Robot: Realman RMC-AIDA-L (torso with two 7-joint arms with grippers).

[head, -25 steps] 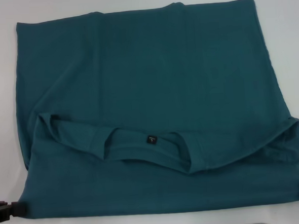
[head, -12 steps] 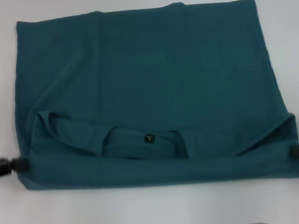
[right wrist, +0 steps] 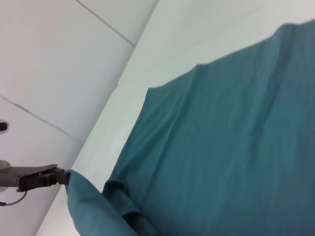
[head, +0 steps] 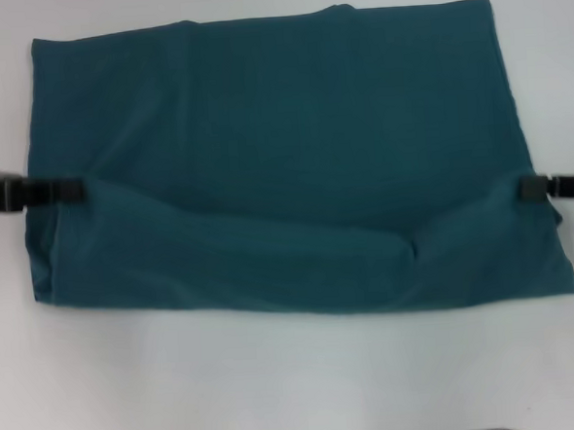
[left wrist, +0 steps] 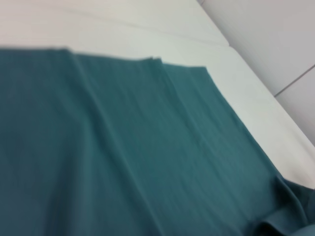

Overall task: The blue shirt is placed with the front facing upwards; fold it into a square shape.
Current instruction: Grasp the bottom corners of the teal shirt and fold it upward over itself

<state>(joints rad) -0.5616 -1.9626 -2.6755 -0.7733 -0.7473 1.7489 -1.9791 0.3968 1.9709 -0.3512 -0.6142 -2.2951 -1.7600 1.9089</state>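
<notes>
- blue shirt (head: 284, 166) covers most of the tabletop (head: 278, 391), near half doubled toward the far edge; you're mid-fold.
- left gripper (head: 66, 190) clamped on its left edge.
- right gripper (head: 531, 188) clamped on its right edge.
- Next: lay the held edge flat, then let go.

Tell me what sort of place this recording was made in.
Probably a lab or test bench rather than a home: a bare white table, plain pale panelled walls behind it, and nothing on it but the blue shirt, held at its side edges by the left hand and right hand.
</notes>
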